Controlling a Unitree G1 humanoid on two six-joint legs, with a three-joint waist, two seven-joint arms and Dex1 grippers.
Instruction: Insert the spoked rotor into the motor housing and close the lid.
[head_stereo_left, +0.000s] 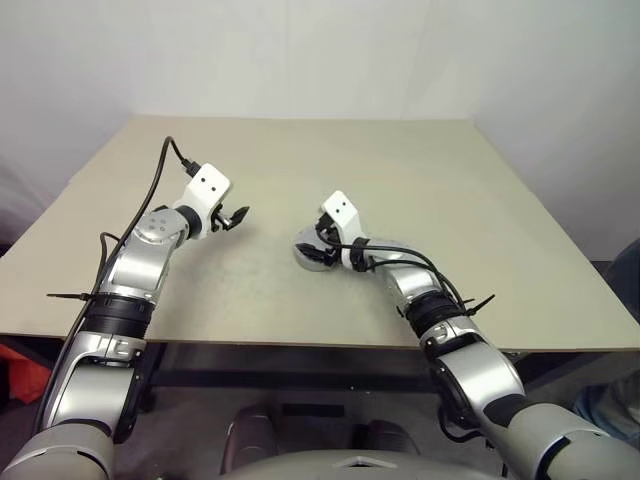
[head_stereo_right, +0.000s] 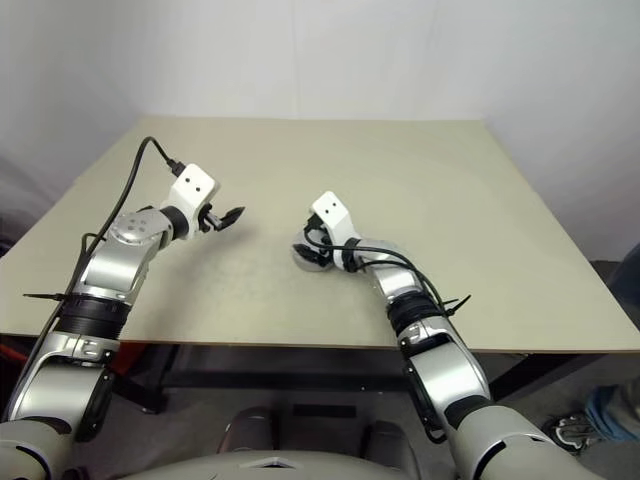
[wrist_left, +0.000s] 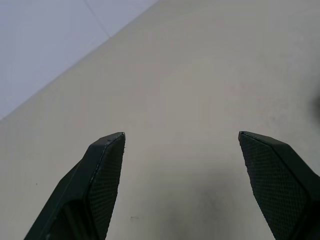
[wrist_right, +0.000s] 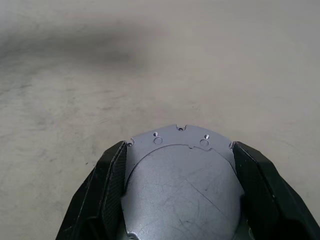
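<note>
A plain beige table (head_stereo_left: 480, 200) stands against a pale wall. The right gripper (wrist_right: 177, 165) has its black fingers (wrist_right: 107, 190) clamped on either side of the motor housing (wrist_right: 180, 185), a round dull-silver piece with a scratched face and small holes near its rim, held near the table's middle. The left gripper (wrist_left: 180, 165) hangs spread and empty.

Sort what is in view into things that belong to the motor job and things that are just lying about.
Belongs to the job:
- round silver metal part, a motor piece, between the fingers of the right end effector
- left end effector, open, holding nothing, above the table

Just lying about:
- nothing on the table apart from that part
</note>
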